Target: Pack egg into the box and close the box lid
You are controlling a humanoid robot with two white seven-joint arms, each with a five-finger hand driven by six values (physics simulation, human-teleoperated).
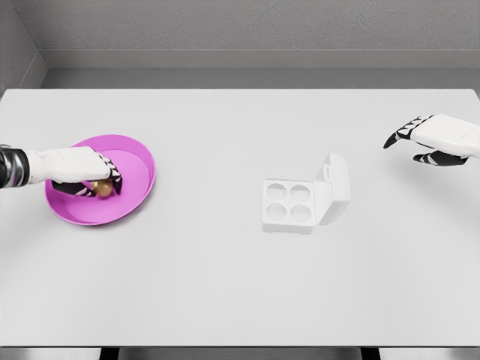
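A brown egg [103,188] lies in the magenta bowl [135,166] at the left of the table. My left hand [96,178] reaches into the bowl with its fingers curled around the egg, which shows only partly under them. The white egg box [289,205] sits right of the table's middle, its four cups bare and its lid [335,184] hinged open to the right. My right hand [417,142] hovers at the far right, well away from the box, fingers relaxed and holding nothing.
The white table [225,285] stretches wide in front of the bowl and box. A grey wall runs behind its far edge.
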